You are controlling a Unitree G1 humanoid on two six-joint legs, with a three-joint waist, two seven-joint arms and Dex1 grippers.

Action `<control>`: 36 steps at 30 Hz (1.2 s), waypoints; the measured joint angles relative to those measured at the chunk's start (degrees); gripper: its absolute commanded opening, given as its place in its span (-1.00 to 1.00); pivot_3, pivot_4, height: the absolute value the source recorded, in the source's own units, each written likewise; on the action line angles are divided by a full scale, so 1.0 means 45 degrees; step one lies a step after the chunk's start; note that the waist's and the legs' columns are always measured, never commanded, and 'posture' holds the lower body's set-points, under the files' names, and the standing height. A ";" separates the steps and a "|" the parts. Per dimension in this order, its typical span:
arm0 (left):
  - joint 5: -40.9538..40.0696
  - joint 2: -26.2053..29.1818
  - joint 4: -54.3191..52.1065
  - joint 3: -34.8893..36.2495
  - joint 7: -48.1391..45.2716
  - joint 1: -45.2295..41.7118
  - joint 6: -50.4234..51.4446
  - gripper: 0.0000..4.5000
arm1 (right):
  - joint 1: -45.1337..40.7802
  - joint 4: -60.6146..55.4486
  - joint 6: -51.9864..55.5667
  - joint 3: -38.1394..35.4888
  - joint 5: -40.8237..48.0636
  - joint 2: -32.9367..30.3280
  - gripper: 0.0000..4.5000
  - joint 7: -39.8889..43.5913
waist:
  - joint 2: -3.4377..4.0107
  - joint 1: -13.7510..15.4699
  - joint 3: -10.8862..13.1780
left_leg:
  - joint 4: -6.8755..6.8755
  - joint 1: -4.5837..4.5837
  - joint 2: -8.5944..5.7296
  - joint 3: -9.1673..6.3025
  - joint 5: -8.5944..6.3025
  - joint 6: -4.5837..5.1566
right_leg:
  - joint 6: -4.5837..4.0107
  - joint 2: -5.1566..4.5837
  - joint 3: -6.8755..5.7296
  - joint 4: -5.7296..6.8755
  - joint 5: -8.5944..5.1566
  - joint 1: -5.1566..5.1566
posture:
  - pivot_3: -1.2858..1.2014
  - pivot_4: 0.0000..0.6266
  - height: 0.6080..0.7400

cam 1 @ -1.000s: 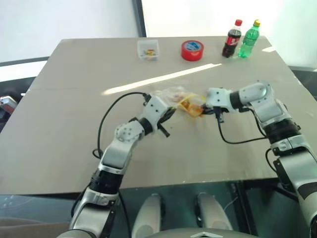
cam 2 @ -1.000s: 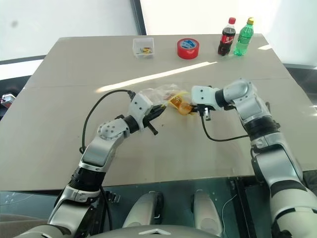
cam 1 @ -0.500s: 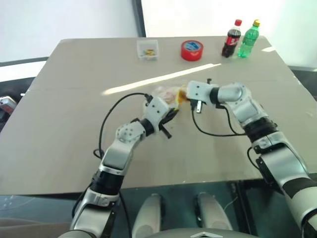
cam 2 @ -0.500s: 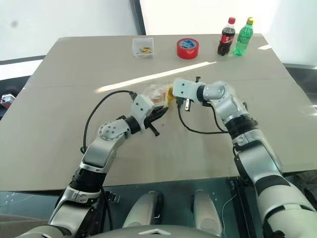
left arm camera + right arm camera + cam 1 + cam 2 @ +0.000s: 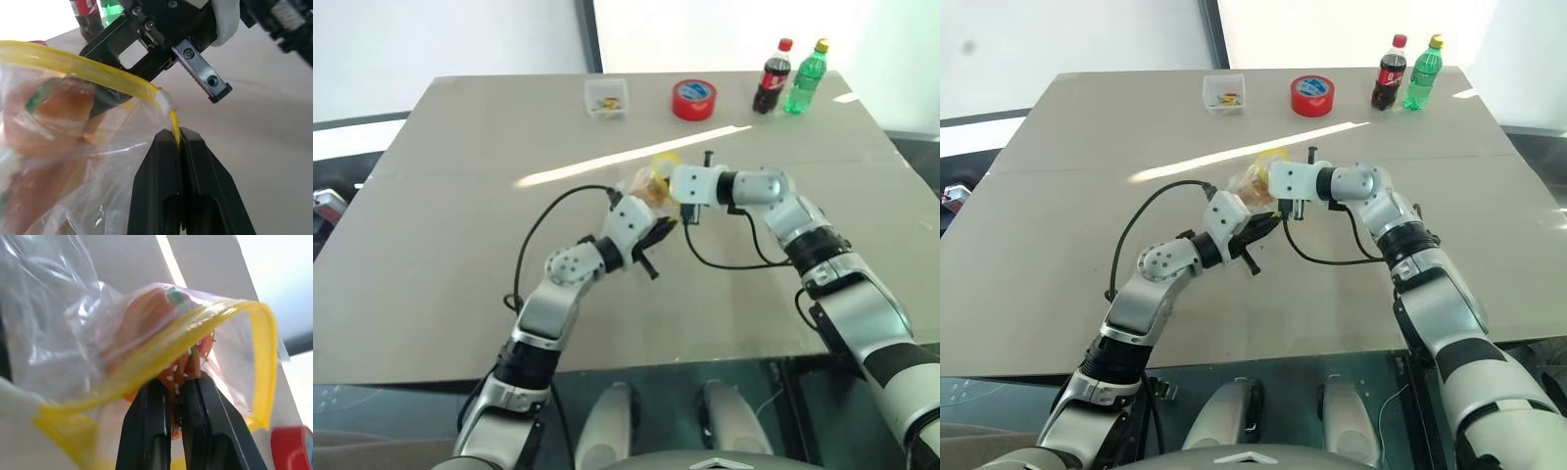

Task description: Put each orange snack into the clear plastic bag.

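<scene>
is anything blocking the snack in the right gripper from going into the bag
Nothing visible does. The right gripper pinches the orange snack at the bag's open yellow mouth, which the left gripper holds by its strip. Another snack already sits inside, leaving room.

Silver-grey arm links with black joint bands on both sides. White block housing at each wrist. Left hand (image 5: pixel 180 142): two matte black, tapered fingers. Right hand (image 5: pixel 177 396): same black finger pair. Black cable looped loose off each forearm. Bare metal bracket with screw heads under right wrist housing.
</scene>
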 measured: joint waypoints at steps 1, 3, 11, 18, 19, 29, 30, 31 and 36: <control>-0.0039 0.0001 -0.0011 -0.0040 -0.0059 0.0031 -0.0081 -1.00 | 0.0026 0.0016 -0.0242 0.0065 -0.0101 -0.0084 -0.60 -0.0054 | 0.0000 0.0009 0.0000 | 0.0000 0.0000 0.0000 -0.0001 0.0000 0.0000 | 0.0000 0.0000 0.0000 0.0001 0.0000 0.0000 | 0.03 -0.52 1.00; -0.0150 -0.0005 -0.0032 -0.0055 -0.0236 0.0138 -0.0213 -1.00 | 0.0024 0.0110 -0.0906 0.0321 -0.0567 -0.0374 -0.22 -0.0387 | 0.0000 0.0013 0.0000 | 0.0001 0.0000 0.0000 0.0001 0.0000 0.0000 | 0.0000 -0.0001 0.0000 0.0000 0.0000 0.0000 | 0.03 -0.52 1.00; -0.0565 -0.0352 -0.0144 0.0021 -0.0228 0.0252 -0.0350 -1.00 | -0.0041 0.0983 -0.3888 0.1372 -0.2874 -0.1481 0.89 -0.2557 | 0.0001 -0.0005 0.0002 | 0.0001 0.0004 0.0002 0.0004 0.0001 0.0000 | -0.0002 0.0002 0.0004 0.0002 -0.0001 -0.0001 | 0.03 -0.52 1.00; -0.1148 -0.0787 -0.0088 0.0950 0.0395 0.0227 -0.0334 -1.00 | -0.0192 0.0987 -0.3815 0.0747 -0.1153 -0.2560 0.89 -0.0173 | 0.0000 0.0005 0.0002 | 0.0002 0.0004 0.0002 0.0004 0.0000 0.0001 | -0.0001 -0.0001 0.0005 -0.0007 -0.0001 0.0008 | 0.03 -0.52 1.00; -0.1243 -0.0839 -0.0088 0.0987 0.0417 0.0226 -0.0318 -1.00 | -0.0117 0.0773 -0.3558 0.0615 -0.0683 -0.2719 0.89 0.0435 | 0.0000 0.0008 0.0002 | 0.0002 0.0003 0.0004 0.0003 0.0000 0.0001 | -0.0001 -0.0001 0.0005 -0.0007 -0.0001 0.0009 | 0.03 -0.52 1.00; -0.2124 -0.0914 -0.0094 0.1338 0.0506 0.0231 -0.0155 -1.00 | 0.0750 0.0137 0.0307 -0.0172 0.0906 -0.3338 0.89 0.2993 | 0.0000 -0.0006 0.0002 | 0.0004 0.0009 0.0006 0.0005 0.0000 0.0001 | -0.0002 0.0003 0.0005 -0.0002 -0.0001 0.0010 | 0.03 -0.52 1.00; -0.2199 -0.0904 -0.0095 0.1342 0.0504 0.0236 -0.0105 -1.00 | 0.0647 0.0754 0.0457 -0.0185 0.0777 -0.2976 0.89 0.2589 | 0.0000 -0.0021 0.0002 | 0.0004 0.0010 0.0006 0.0011 0.0000 0.0001 | -0.0002 0.0004 0.0006 -0.0002 -0.0001 0.0010 | 0.03 -0.52 1.00; -0.2207 -0.0911 -0.0095 0.1337 0.0502 0.0235 -0.0102 -1.00 | 0.0644 0.0815 0.0475 -0.0185 0.0762 -0.2925 0.89 0.2539 | 0.0000 -0.0028 0.0002 | 0.0005 0.0010 0.0006 0.0012 0.0000 0.0001 | -0.0002 0.0004 0.0009 -0.0002 -0.0001 0.0009 | 0.03 -0.52 1.00; -0.2263 -0.0897 -0.0102 0.1329 0.0467 0.0235 -0.0040 -1.00 | -0.0166 0.2905 0.0618 -0.0455 0.0878 -0.1153 0.89 0.1695 | 0.0003 -0.0017 0.0004 | 0.0004 0.0008 0.0004 0.0010 0.0001 0.0000 | -0.0001 0.0004 0.0010 -0.0001 -0.0001 0.0009 | 0.03 -0.52 1.00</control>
